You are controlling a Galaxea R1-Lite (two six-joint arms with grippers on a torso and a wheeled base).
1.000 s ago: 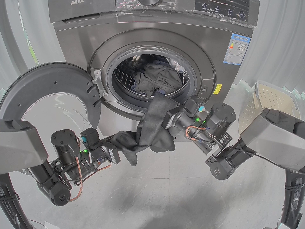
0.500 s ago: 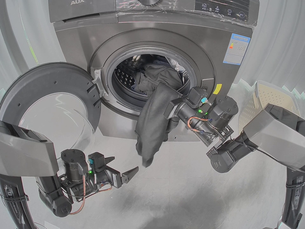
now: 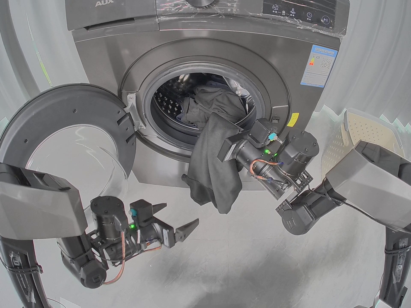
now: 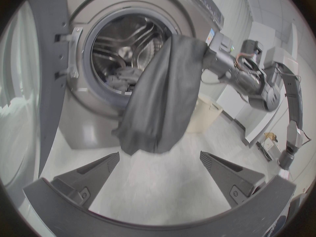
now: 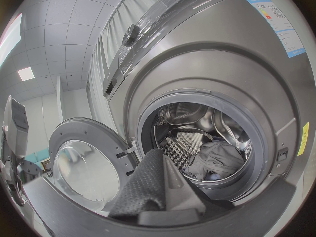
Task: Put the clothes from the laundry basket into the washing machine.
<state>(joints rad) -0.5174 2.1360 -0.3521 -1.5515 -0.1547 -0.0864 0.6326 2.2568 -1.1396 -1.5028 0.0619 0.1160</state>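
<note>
At the lower lip of the washing machine's (image 3: 205, 43) open drum, the right gripper (image 3: 226, 148) is clamped on the upper end of a dark garment (image 3: 212, 163). From that grip the cloth hangs straight down the front panel, so its long axis is vertical and its loose tail dangles above the floor. Grey clothes (image 3: 214, 101) already lie inside the drum just behind the held end. The left gripper (image 3: 182, 214) sits low and to the left of the tail, jaws spread wide and empty, pointing toward the cloth but apart from it. The drum mouth lies up and behind the grip point, so the right arm looks better placed to push inward. The tail, though, is nearer the left gripper and would likely need lifting over the rim. The door (image 3: 64, 108) stands swung open on the left; the laundry basket (image 3: 368, 129) sits to the right.
</note>
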